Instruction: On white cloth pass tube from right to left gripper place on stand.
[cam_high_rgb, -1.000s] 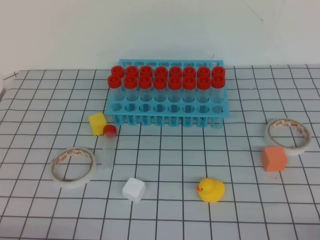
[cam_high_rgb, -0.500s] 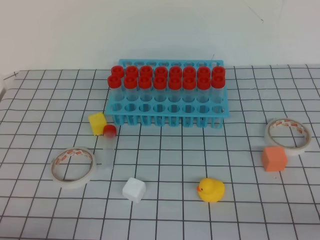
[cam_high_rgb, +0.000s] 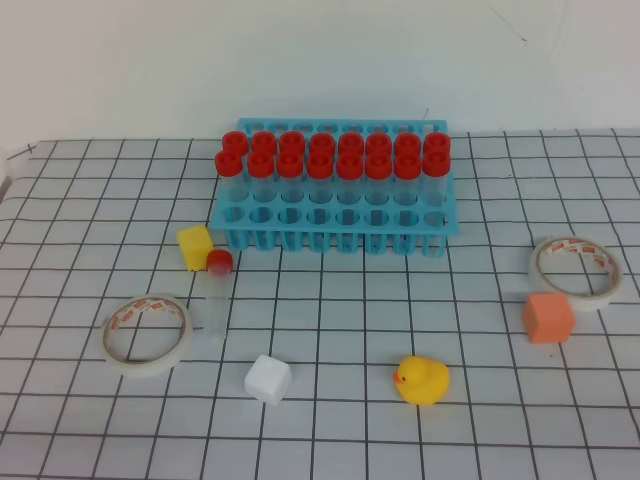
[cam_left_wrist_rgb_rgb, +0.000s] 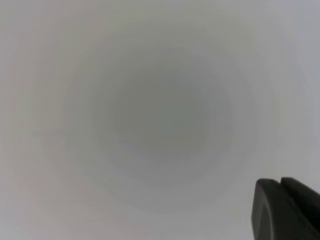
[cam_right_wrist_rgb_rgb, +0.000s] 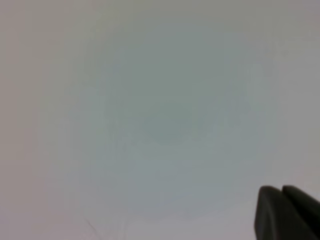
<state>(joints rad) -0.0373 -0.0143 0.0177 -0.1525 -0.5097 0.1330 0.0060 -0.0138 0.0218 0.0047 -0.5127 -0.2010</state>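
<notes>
No step begun. Tube (cam_high_rgb: 215, 293) lies flat on the white cloth (cam_high_rgb: 400, 300), just front-left of the stand (cam_high_rgb: 335, 225), ungrasped. Left gripper (cam_left_wrist_rgb_rgb: 287, 210) and right gripper (cam_right_wrist_rgb_rgb: 287, 212): jaw state cannot be told. Next, in my judgement: right gripper must reach the tube.

3 views: 1 high exterior camera and 2 wrist cameras.
The exterior high view looks down and forward from the front at the white cloth (cam_high_rgb: 480, 440) on the table, with the stand (cam_high_rgb: 335, 222) toward the back against a pale wall. Each wrist view faces a blank, blurred pale surface; only a dark piece of the left gripper (cam_left_wrist_rgb_rgb: 286, 209) or right gripper (cam_right_wrist_rgb_rgb: 286, 212) shows at its lower right corner. The wrist views share nothing recognisable with the exterior.
</notes>
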